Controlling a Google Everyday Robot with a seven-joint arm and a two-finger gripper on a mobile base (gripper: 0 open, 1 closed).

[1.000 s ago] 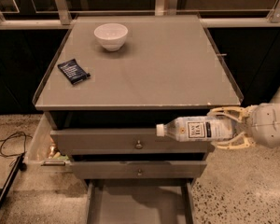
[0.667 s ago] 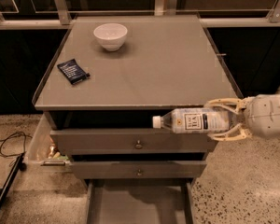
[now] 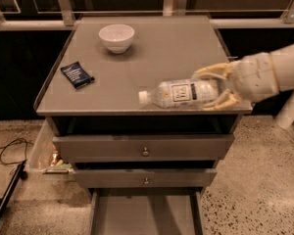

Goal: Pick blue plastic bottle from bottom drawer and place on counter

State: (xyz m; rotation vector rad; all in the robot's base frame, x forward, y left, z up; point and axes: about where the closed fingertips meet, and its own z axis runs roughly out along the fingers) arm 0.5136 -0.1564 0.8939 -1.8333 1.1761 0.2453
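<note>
The blue plastic bottle (image 3: 180, 93) is a small clear bottle with a white cap and a pale label. It lies on its side, cap pointing left, over the front right part of the counter (image 3: 147, 67). My gripper (image 3: 216, 88) comes in from the right and is shut on the bottle's base end. I cannot tell whether the bottle touches the counter. The bottom drawer (image 3: 146, 213) is pulled open at the bottom of the view and its flat grey inside holds nothing.
A white bowl (image 3: 116, 37) stands at the back left of the counter. A dark blue snack packet (image 3: 77, 75) lies at the left. Two drawers with round knobs (image 3: 145, 152) are slightly open. A side bin (image 3: 45, 155) hangs at the left, with a cable on the floor.
My gripper has lifted the bottle up and to the left, from in front of the top drawer to over the counter's front right part.
</note>
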